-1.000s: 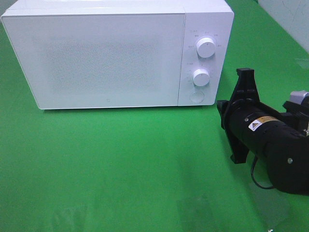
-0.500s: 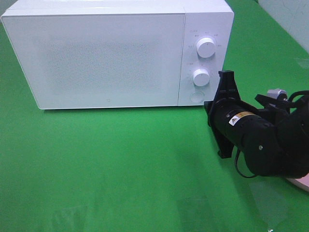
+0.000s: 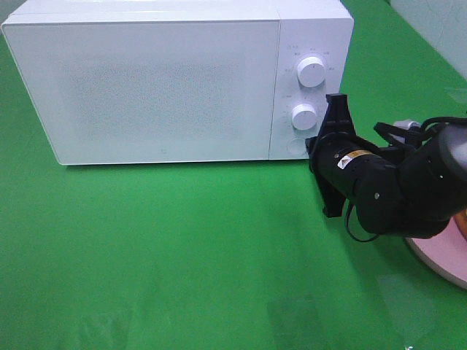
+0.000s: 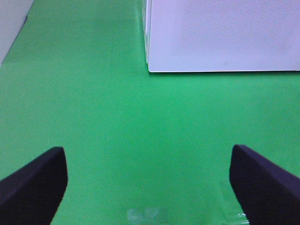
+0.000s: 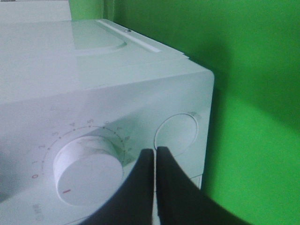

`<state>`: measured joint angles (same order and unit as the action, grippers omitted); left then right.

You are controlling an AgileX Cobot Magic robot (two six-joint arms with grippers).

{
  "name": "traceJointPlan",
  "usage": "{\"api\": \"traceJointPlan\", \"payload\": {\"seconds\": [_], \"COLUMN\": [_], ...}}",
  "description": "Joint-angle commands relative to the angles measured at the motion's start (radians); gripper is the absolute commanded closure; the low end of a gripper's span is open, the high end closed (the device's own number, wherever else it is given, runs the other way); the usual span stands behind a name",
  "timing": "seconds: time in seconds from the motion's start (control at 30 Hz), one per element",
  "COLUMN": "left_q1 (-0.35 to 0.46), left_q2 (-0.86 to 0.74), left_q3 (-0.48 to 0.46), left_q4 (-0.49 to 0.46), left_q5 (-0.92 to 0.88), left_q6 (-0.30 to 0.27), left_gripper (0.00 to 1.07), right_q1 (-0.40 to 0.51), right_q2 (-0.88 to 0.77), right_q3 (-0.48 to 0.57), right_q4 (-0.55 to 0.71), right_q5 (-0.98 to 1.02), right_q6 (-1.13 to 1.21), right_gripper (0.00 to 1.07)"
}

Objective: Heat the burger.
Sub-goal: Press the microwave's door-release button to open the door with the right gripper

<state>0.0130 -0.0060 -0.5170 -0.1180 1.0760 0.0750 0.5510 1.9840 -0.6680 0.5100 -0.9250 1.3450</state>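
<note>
Green tabletop, white microwave along the far edge, door shut. My right fingers are pressed together into one tip, aimed at the round button, I reckon to pop the door. My left fingers hang wide, holding nothing. I can't see the burger; the pink plate at the right edge sits mostly behind my arm.

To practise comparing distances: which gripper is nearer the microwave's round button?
Right. The right gripper, fingers shut, sits just before the round button; the left gripper, open, hangs back over the cloth, facing the microwave door.
</note>
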Motion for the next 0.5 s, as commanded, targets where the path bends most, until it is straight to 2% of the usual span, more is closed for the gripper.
{"api": "traceJointPlan", "payload": {"seconds": [0.03,0.5], "left_q1": [0.002,0.002], "left_q2": [-0.015,-0.015], "left_q3": [0.001,0.001], "left_q4": [-0.007,-0.007], "left_q5": [-0.007,-0.007], "left_q6": [0.001,0.001], "left_gripper": [0.18,0.18], "right_q1": [-0.003,-0.027], "right_q2": [0.029,0.103], "right_q3": [-0.037,-0.094], "right_q4": [-0.029,-0.037], "right_q5": [0.006,0.000], "right_q6": [0.009,0.015], "right_gripper": [1.07,1.07]}}
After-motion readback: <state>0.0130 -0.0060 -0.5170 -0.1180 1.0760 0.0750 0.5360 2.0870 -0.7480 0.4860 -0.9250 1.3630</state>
